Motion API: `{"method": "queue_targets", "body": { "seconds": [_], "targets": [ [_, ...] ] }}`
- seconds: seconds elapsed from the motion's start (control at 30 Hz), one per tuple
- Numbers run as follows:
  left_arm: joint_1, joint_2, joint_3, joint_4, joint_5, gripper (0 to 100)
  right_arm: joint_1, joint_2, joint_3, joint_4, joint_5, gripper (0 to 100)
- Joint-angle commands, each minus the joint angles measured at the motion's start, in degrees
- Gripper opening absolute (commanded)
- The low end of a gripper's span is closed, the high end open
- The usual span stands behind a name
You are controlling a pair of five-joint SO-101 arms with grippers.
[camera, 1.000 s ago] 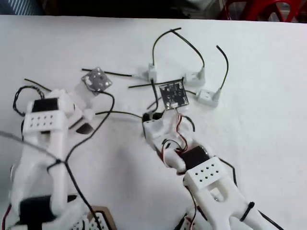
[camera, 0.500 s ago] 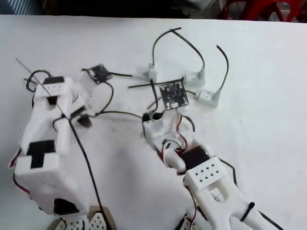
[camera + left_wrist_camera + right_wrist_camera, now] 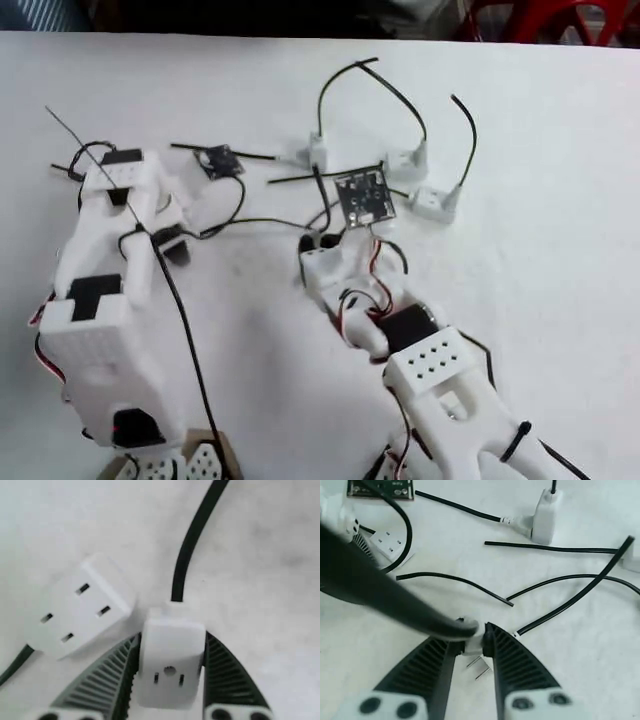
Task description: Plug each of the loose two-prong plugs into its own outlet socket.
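My left gripper (image 3: 171, 639) is shut on a white outlet socket whose black cord runs away from it. The socket lies just beside another white outlet block (image 3: 80, 607) with slotted sockets. In the high view this gripper (image 3: 176, 240) is at the table's left. My right gripper (image 3: 476, 634) is shut on a white plug (image 3: 473, 648), its two metal prongs (image 3: 480, 668) pointing at the table. In the high view it (image 3: 318, 246) sits just below a black square board (image 3: 362, 195).
Three loose white outlet sockets with curling black cords lie behind and beside the board. A smaller black board (image 3: 218, 160) lies near the left arm. Loose cords (image 3: 455, 582) cross the table. A blurred dark cable (image 3: 380, 595) runs close across the right wrist view.
The left arm has swung and turned over the last second, its wrist now farther back. The small black board has shifted a little to the right. The right arm has kept still.
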Motion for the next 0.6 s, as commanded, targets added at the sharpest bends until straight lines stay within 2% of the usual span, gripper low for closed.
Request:
{"method": "queue_targets", "body": {
  "seconds": [0.0, 0.17, 0.33, 0.43, 0.57],
  "targets": [
    [1.71, -3.91, -1.76, 7.30, 0.70, 9, 3.21, -1.36, -0.62, -3.12, 0.18, 1.7],
    [6.55, -11.91, -1.58, 13.54, 13.27, 11, 7.43, -1.36, -0.62, -6.55, -0.35, 1.7],
    [13.58, -19.30, 4.04, 14.24, 21.27, 15, 10.24, -1.36, -0.62, -8.40, -0.62, 1.7],
    [19.21, -24.13, 10.81, 12.04, 26.29, 15, 12.26, -1.36, -0.62, -9.27, -3.08, 1.7],
    [25.63, -30.73, 22.15, 5.19, 30.95, 15, 13.85, -1.36, -0.62, -10.33, -3.52, 1.7]
  ]
}}
